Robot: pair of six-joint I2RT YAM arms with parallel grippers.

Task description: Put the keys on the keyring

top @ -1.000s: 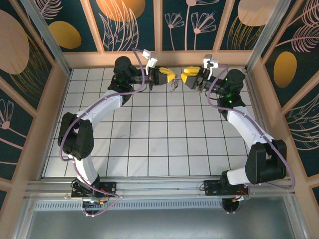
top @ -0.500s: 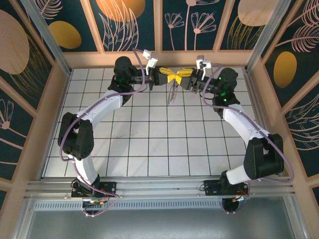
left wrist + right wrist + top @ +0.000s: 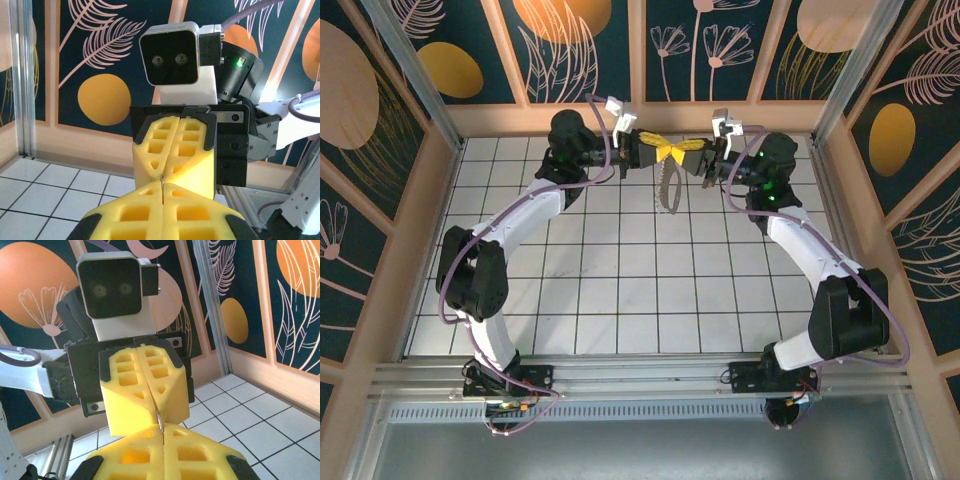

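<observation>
My left gripper (image 3: 664,151) and right gripper (image 3: 680,151) meet tip to tip above the far middle of the tiled floor. Both are shut on the same thin metal piece, seen edge-on as a sliver (image 3: 163,182) between the yellow pads of the left gripper (image 3: 163,189). The same sliver (image 3: 159,420) sits between the right gripper's (image 3: 161,432) pads. From the meeting point the slim silvery keyring (image 3: 668,188) hangs down with a jagged look. I cannot tell the keys apart from it. The right gripper (image 3: 169,165) faces the left wrist camera, and the left gripper (image 3: 151,405) faces the right one.
White tiled floor (image 3: 620,280) lies below both arms. Patterned walls (image 3: 640,50) with a wooden skirting close the back and sides. Metal posts (image 3: 420,80) stand in the far corners. The arm bases are bolted at the near rail (image 3: 640,375).
The right gripper moved left to the left gripper's tips and shut on the metal piece. The hanging keyring now dangles lower and longer under the meeting point. The left arm has hardly moved.
</observation>
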